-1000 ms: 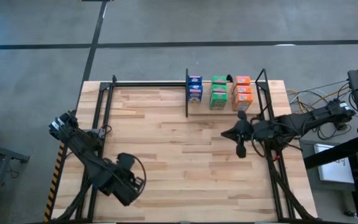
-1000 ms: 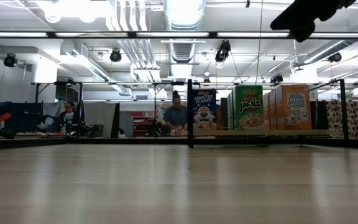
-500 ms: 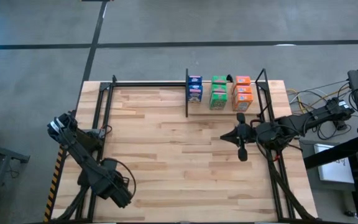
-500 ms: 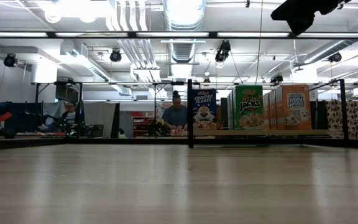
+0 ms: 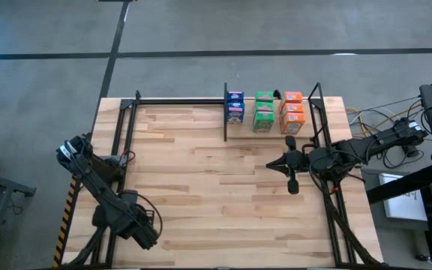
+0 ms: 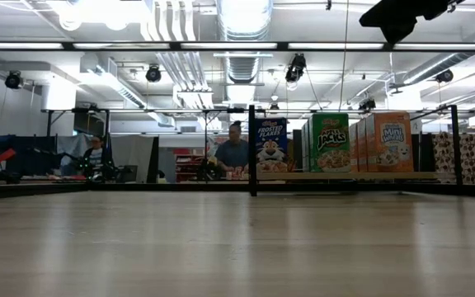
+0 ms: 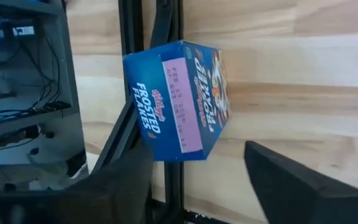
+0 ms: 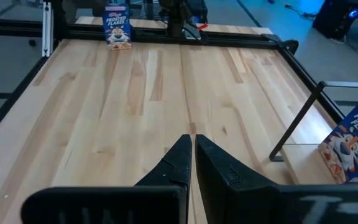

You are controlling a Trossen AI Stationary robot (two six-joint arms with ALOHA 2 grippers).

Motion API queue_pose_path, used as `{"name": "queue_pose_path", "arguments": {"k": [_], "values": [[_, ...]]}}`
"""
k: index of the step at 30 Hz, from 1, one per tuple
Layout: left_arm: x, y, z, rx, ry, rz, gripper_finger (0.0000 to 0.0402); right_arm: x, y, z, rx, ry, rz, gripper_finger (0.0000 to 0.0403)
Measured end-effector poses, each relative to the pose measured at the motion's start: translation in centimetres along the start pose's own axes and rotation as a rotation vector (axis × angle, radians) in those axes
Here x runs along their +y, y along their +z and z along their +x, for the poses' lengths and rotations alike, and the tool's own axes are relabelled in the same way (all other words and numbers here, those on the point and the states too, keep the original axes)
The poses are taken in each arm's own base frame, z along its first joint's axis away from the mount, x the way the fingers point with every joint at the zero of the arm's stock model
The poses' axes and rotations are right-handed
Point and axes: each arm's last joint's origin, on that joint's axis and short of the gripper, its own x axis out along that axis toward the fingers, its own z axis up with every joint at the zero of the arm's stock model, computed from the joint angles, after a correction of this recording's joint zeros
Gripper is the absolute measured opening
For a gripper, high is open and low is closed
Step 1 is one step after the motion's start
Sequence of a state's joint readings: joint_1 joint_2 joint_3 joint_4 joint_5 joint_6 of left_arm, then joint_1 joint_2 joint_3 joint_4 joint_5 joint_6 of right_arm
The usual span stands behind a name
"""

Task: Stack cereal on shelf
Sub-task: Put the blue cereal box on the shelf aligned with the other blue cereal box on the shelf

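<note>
A blue cereal box (image 7: 179, 99) stands upright on the table beside the black rail at the near left; it also shows in the right wrist view (image 8: 118, 25). My left gripper (image 7: 194, 149) hangs open above it, looking down on its top, one finger to each side. In the high view, my left gripper (image 5: 142, 229) hides the box. Blue (image 5: 235, 107), green (image 5: 263, 111) and orange (image 5: 293, 111) cereal boxes stand in rows on the shelf (image 6: 345, 175) at the far right. My right gripper (image 8: 191, 155) is shut with nothing in it, above the table's right middle (image 5: 291, 171).
Black frame rails run along the table's left (image 5: 120, 172) and right (image 5: 327, 172) sides. The shelf's black divider (image 5: 225, 116) stands left of the blue boxes. Bare wood lies between the arms (image 5: 216, 187). People (image 6: 233, 153) are in the room behind.
My left gripper has moved toward the table's left edge and a little toward the near edge. The boxes on the shelf have stayed put.
</note>
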State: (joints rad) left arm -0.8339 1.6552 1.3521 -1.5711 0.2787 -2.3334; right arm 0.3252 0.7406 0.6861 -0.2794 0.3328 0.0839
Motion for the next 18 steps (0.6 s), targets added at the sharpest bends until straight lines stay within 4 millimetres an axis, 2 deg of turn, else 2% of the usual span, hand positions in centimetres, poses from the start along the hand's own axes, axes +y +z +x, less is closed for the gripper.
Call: {"name": "queue_pose_path", "arguments": {"k": [4,7,13,18], "values": [[0.2,-0.1,1.0,-0.034,0.022,0.0,0.0284,0.0,0.0,0.0,0.0,0.0,-0.006,0.0012],[0.3,0.1,2.0,-0.066,0.048,-0.014,0.03,0.0,0.0,0.0,0.0,0.0,-0.007,0.0012],[0.2,0.5,3.2,-0.111,0.061,-0.022,0.0292,0.0,0.0,0.0,0.001,0.0,-0.007,0.0012],[-0.2,0.3,3.2,-0.112,0.012,-0.012,0.0271,0.0,0.0,0.0,0.001,0.0,-0.007,0.0012]]}}
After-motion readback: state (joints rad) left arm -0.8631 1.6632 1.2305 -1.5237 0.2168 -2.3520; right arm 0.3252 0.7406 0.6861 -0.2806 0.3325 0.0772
